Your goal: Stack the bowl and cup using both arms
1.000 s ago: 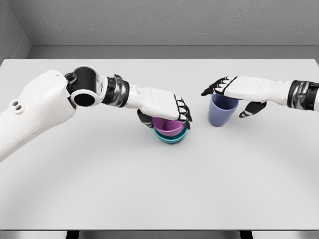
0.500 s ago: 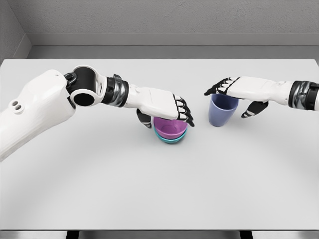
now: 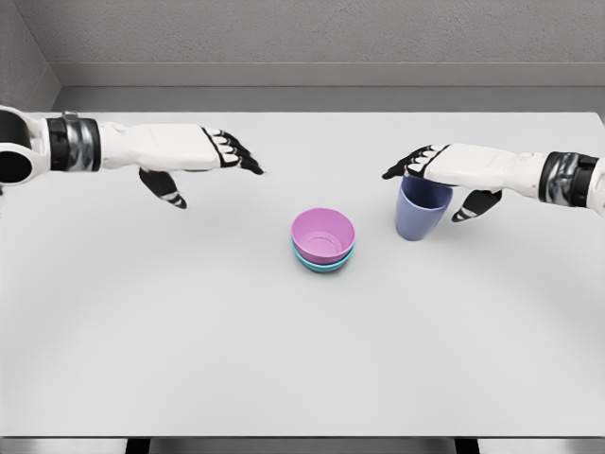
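Pink bowl point(image 3: 322, 234) released inside the teal bowl point(image 3: 324, 263); left hand point(image 3: 194, 154) pulled away.

Half a second ago the pink bowl was covered by the left hand; now that hand is seen well apart, up toward the left side of the white table point(image 3: 189, 359), with its fingers extended and nothing held. The pink bowl is left nested upright in the teal one near the table's middle, so the bowl stacking is judged complete. The right hand point(image 3: 444, 170) is kept where it was, laid over the rim of the blue cup point(image 3: 421, 210), fingers draped across the top and thumb lowered beside it; a firm grasp cannot be confirmed. The cup is standing on the table just right of the bowls, and its placing onto the stack is judged to be what remains.
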`<state>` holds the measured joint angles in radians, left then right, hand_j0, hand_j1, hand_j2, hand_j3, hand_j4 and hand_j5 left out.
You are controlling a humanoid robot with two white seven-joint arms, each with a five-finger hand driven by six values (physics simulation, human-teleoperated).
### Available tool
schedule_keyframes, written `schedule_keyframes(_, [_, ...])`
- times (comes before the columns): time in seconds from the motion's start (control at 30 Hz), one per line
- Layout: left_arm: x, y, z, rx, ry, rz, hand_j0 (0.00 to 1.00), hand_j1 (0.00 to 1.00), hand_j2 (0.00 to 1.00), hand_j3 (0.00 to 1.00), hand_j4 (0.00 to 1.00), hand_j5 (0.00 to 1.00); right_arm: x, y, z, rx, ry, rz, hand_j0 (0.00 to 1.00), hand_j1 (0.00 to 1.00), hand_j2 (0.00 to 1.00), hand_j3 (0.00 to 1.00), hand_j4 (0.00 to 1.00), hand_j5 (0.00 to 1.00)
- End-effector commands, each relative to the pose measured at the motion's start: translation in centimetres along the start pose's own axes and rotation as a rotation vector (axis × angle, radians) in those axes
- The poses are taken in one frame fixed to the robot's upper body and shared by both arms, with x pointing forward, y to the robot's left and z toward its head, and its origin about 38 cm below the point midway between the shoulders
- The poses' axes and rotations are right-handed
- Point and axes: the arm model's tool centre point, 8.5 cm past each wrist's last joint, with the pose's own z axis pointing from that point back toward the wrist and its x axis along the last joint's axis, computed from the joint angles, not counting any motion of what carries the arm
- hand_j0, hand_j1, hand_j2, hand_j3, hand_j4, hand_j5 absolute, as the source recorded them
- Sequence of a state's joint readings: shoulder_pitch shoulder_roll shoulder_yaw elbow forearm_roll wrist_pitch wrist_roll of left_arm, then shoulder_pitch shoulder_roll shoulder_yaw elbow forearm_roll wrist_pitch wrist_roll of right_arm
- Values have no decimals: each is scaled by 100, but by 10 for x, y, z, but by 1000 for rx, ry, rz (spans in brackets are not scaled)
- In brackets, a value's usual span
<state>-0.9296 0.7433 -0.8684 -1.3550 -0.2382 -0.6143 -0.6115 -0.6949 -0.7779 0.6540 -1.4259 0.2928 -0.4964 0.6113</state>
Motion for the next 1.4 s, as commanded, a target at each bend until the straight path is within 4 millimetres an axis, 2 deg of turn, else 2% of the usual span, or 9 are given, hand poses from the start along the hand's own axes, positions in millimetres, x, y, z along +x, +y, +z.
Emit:
schedule_keyframes(0.0, [-14,7,30,35,65,9,100,100,100,100,100,100,0,0,0,-3,-1,-5,100,100,100,100,100,100])
schedule_keyframes(0.03, [-20,-14,40,2,93,45,100,100,100,100,100,100,0,0,0,-3,0,-6,100,100,100,100,100,100])
schedule_keyframes(0.1, [-21,-19,43,7,99,58,100,100,100,100,100,100,1,0,-2,-5,-4,-9,100,100,100,100,100,100])
schedule_keyframes(0.17, [-18,-30,38,-5,88,77,100,100,100,100,100,100,-1,1,-2,-3,0,-13,100,100,100,100,100,100])
schedule_keyframes(0.43, [-24,-33,45,-12,113,83,100,100,100,100,100,100,-4,4,-2,3,7,-20,100,100,100,100,100,100])
schedule_keyframes(0.53, [-22,-36,39,-19,100,84,100,100,100,100,100,100,-4,5,-4,5,8,-19,100,100,100,100,100,100])
schedule_keyframes(1.37, [-26,-37,44,-20,118,91,100,100,100,100,100,100,-13,13,-9,15,28,-50,100,100,100,100,100,100])
